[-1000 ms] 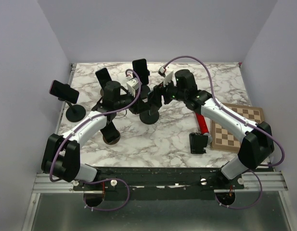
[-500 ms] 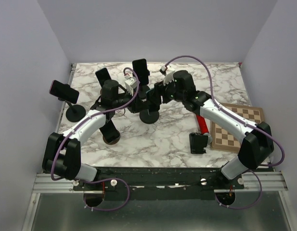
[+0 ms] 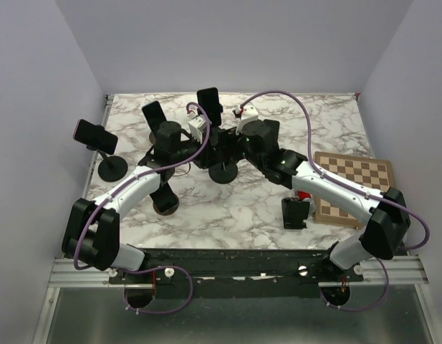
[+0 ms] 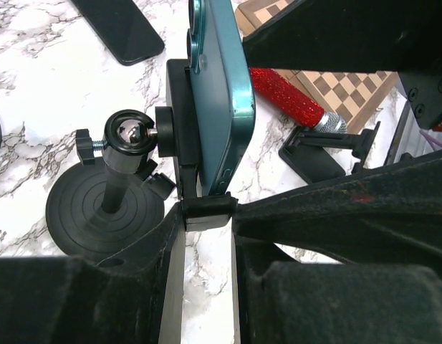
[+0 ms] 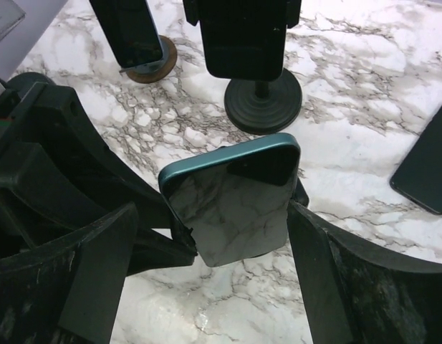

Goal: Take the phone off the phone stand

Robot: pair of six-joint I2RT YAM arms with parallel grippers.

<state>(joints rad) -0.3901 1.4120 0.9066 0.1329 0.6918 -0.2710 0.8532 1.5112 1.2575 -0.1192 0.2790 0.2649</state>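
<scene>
Left wrist view: phone [image 4: 221,107] sits upright in stand [image 4: 81,204]; left gripper [image 4: 206,213] fingers pinched on the stand's lower lip. Right wrist view: right gripper [image 5: 217,215] fingers spread wide, flanking the phone's side edges.

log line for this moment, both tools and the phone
left tool: shut on phone stand | right tool: open around teal phone | status: not yet lifted out
</scene>
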